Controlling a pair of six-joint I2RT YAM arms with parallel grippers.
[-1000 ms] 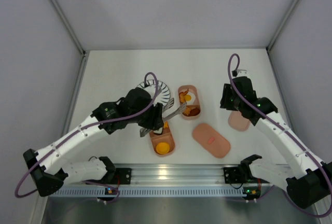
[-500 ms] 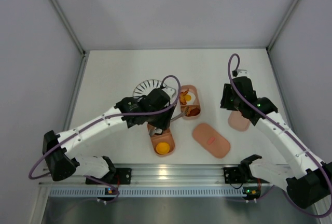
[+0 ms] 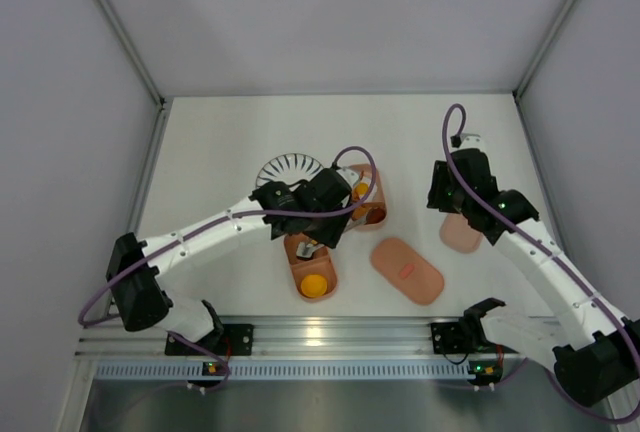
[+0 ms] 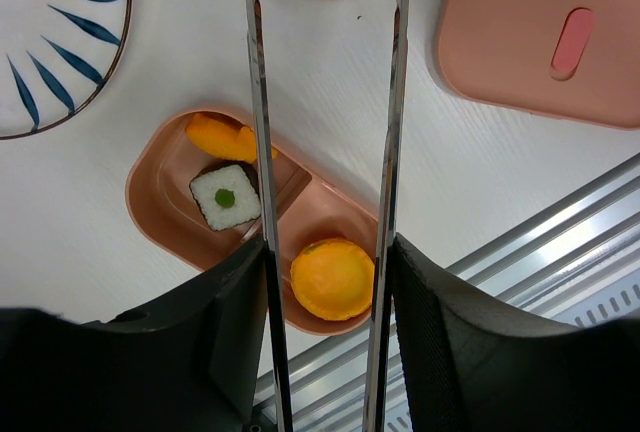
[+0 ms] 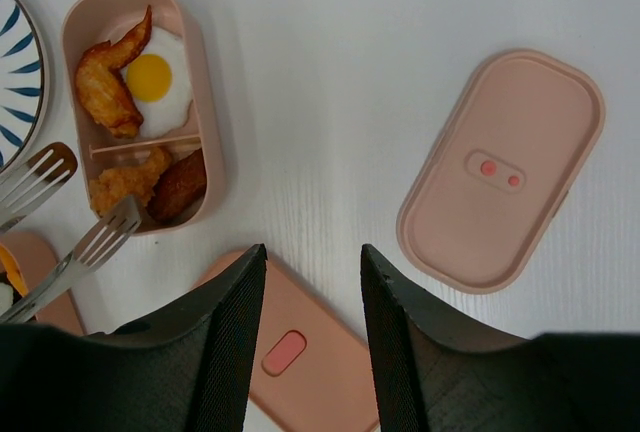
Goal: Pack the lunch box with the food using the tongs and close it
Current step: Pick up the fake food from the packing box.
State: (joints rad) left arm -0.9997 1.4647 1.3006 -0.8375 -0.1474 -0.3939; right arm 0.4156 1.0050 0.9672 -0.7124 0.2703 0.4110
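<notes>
Flanking the tongs point(image 4: 258, 152): striped plate point(image 4: 50, 62), red-marked lid point(image 4: 520, 42).

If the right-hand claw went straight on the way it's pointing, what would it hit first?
Probably bare table, just beyond the right gripper. The lid with the oblong red mark lies close beneath it, so depth leaves that uncertain.

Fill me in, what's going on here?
The left fingers grip the tongs, whose tips are open and empty at the edge of the far tray. That tray and the near tray already hold food. The oblong-mark lid and the spotted lid both lie on the table, so nothing is closed yet. The right fingers hover open and empty above the spotted lid.
</notes>
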